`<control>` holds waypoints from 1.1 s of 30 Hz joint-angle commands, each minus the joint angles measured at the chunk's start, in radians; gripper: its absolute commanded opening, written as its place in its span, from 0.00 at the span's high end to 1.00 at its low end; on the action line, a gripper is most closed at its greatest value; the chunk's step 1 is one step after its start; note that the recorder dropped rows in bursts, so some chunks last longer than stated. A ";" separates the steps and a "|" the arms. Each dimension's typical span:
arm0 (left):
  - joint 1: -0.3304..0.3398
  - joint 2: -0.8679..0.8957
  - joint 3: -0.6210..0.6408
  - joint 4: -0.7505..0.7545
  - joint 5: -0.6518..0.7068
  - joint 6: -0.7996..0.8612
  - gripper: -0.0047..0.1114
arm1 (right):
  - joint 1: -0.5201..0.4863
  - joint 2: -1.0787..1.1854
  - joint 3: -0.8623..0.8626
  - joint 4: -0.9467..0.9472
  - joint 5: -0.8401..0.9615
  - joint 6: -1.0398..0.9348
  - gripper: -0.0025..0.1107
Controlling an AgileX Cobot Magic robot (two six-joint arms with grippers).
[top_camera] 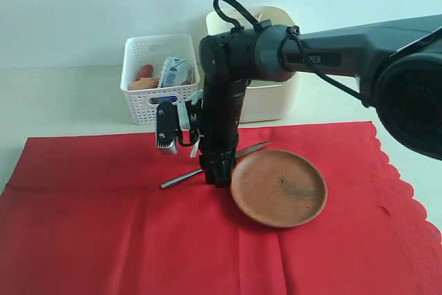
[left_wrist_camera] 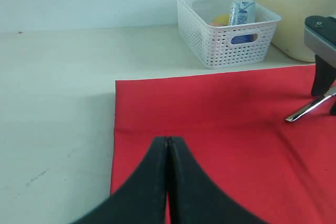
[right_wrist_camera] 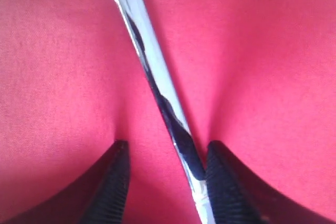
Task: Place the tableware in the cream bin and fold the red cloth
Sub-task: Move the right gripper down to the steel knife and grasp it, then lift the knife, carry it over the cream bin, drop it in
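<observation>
On the red cloth (top_camera: pixel 103 226), just left of the round brown plate (top_camera: pixel 276 206), the right gripper (right_wrist_camera: pixel 164 153) straddles the silver table knife (right_wrist_camera: pixel 152 77), jaws apart, so next it likely needs a squeeze, a lift and a carry to the cream bin (top_camera: pixel 275 103).

the arm hides the middle of the knife (top_camera: pixel 181 179) and most of the cream bin (top_camera: pixel 276 101) in the exterior view, where the red cloth (top_camera: pixel 103 226) runs off the bottom edge. in the right wrist view both knife ends are cut off, and whether the right gripper (right_wrist_camera: pixel 167 148) touches it is unclear. the basket (top_camera: pixel 148 105) wall screens only part of its contents.
</observation>
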 commanded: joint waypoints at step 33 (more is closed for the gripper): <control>0.003 -0.006 0.003 0.000 -0.009 0.000 0.96 | 0.001 -0.103 -0.006 -0.035 -0.081 0.062 0.98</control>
